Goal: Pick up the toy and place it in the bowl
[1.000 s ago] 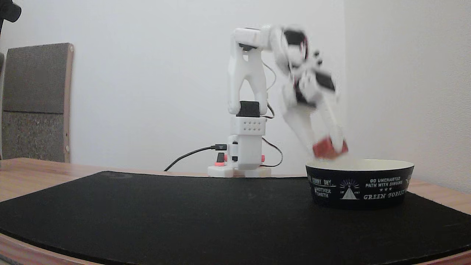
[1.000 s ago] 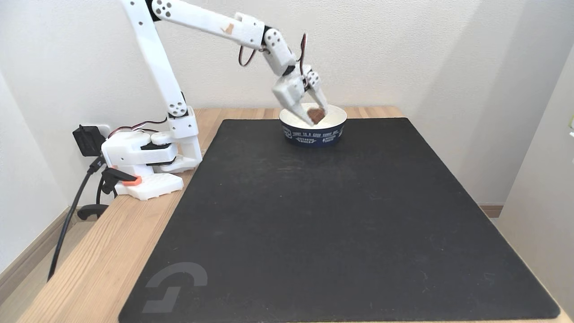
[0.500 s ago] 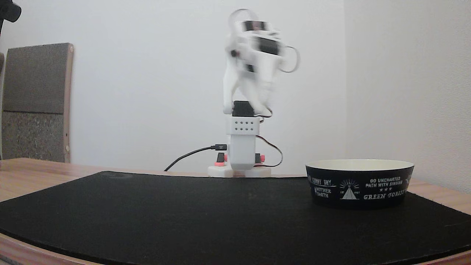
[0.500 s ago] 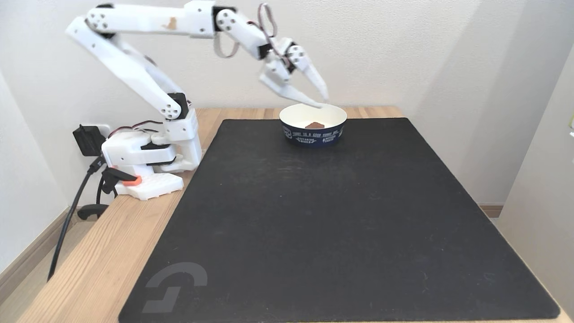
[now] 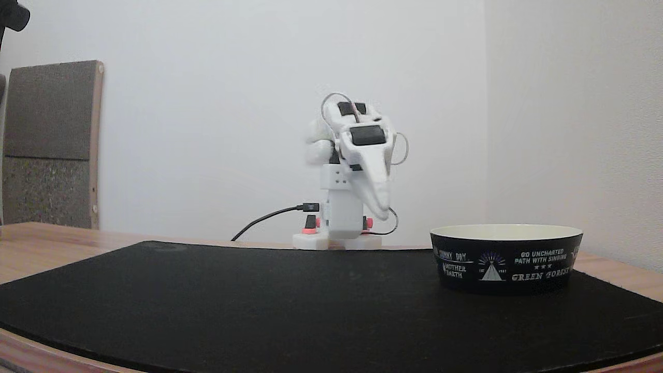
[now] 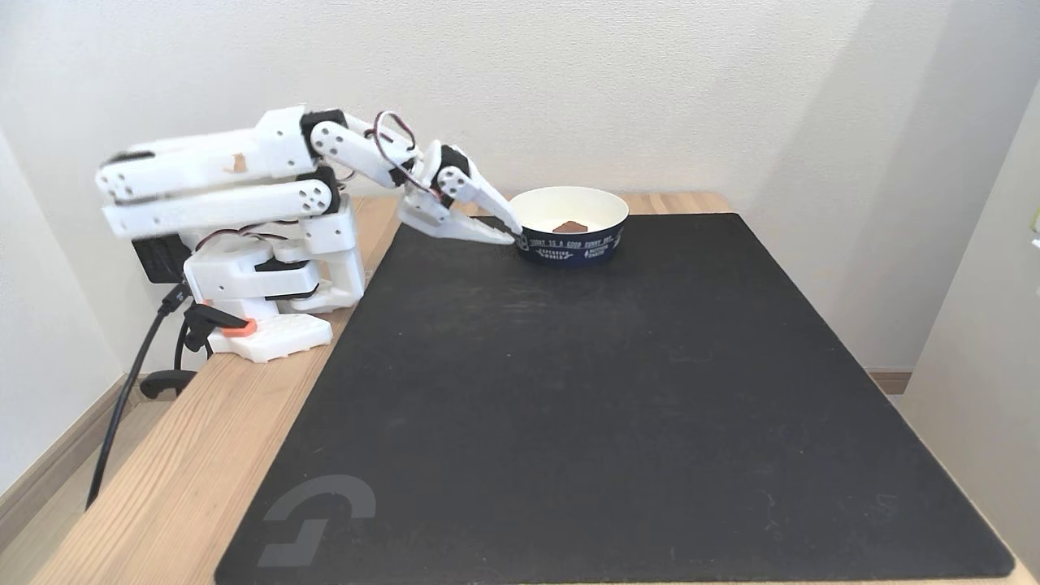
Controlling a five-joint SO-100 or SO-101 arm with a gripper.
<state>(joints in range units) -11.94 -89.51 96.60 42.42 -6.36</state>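
The black bowl [image 6: 569, 248] with white print stands at the far edge of the mat, and the dull-red toy [image 6: 571, 227] lies flat on its cream inside. Seen from low in front, the bowl [image 5: 505, 259] is at the right and its wall hides the toy. The white arm is folded back over its base. My gripper [image 6: 515, 236] points down toward the mat just left of the bowl's wall, apart from the toy, with its fingers together and nothing held. From the front the gripper [image 5: 382, 213] hangs before the base, left of the bowl.
A large black mat [image 6: 609, 390] covers most of the wooden table [image 6: 187, 422]. The arm's base [image 6: 268, 284] and its black cable [image 6: 122, 406] sit at the table's left edge. White walls stand close behind and to the right. A grey padded panel [image 5: 49, 145] leans at the back left.
A second ago the gripper held the toy over the bowl. It let go, the toy dropped into the bowl, and the arm pulled back and folded down while the fingers closed.
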